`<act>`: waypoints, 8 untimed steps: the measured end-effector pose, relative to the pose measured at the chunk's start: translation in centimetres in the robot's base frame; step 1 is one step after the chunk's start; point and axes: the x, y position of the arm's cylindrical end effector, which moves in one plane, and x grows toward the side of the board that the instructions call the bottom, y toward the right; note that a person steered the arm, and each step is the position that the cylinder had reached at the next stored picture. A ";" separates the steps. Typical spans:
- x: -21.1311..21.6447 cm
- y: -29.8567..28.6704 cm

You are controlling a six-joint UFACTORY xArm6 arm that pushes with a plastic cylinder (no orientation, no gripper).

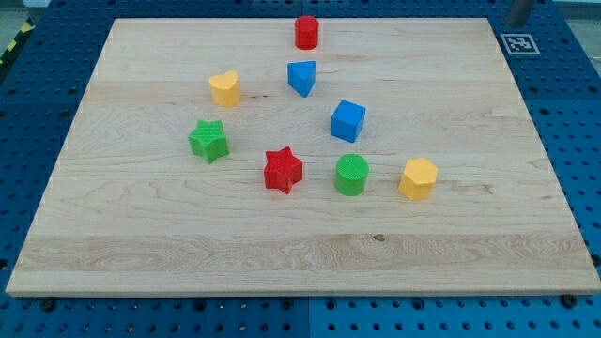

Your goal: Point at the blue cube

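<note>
1. We begin at the view's left with the wooden board [141,263], a pale plank surface lying on a blue perforated table [38,103]; it is the one thing here that bears others, and all eight blocks rest on it.
2. Farthest left among the blocks is the green star [208,141], with the yellow heart-shaped block [224,88] just above it and a little to the right.
3. Next comes the red star [283,170], lower on the board, between the green star and the green cylinder [351,175].
4. Near the board's top edge stands the red cylinder [306,32], and below it the blue triangular block [301,77] (the two are near but apart).
5. The blue cube [347,120], the thing the task names, sits near the board's middle, down and to the right of the blue triangular block and directly above the green cylinder, touching neither.
6. Farthest right is the yellow hexagonal block [418,178], beside the green cylinder with a gap between them.
7. Off the board's top right corner a black-and-white marker tag [517,42] lies on the table.
8. A grey shape [519,9] enters at the top edge above that tag; we cannot tell what it is.
9. Our tip is off the board's top right corner, away from all the blocks, and the gripper points straight down; we cannot tell whether it touches anything.
</note>
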 end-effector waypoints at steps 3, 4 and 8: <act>-0.1 0.7; -0.1 0.7; 0.4 -4.4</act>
